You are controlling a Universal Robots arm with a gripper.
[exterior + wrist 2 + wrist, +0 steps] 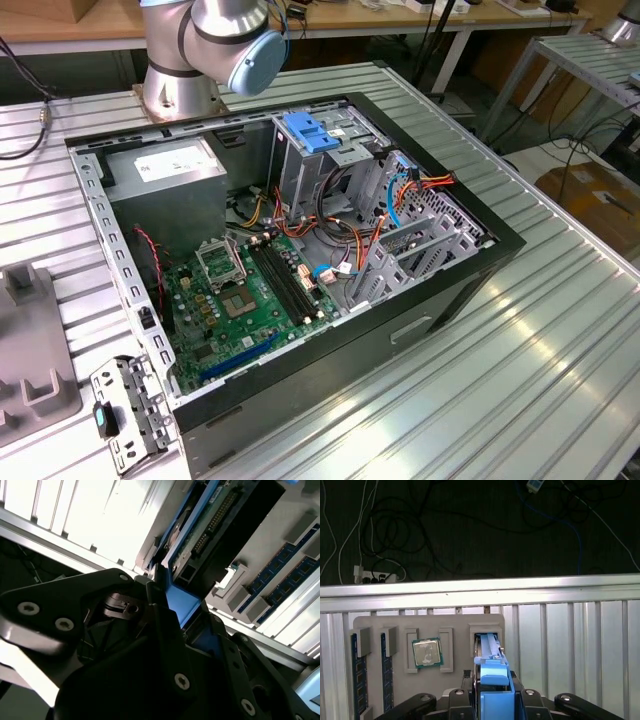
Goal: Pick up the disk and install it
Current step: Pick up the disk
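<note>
Where your gripper (495,687) shows in the first wrist view, you have its fingers (520,702) clamped on either side of the bright blue rail of the disk (489,650). The disk stands on edge in a slot of the grey holder (455,622) on the ribbed table (570,640), beside a processor chip (426,653). In your exterior view, the open computer case (400,320) lies near the arm (215,40).

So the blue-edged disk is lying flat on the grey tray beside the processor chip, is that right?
Not flat. The first wrist view shows the disk standing on edge in a slot of the grey tray, beside the processor chip, with the gripper at it.
</note>
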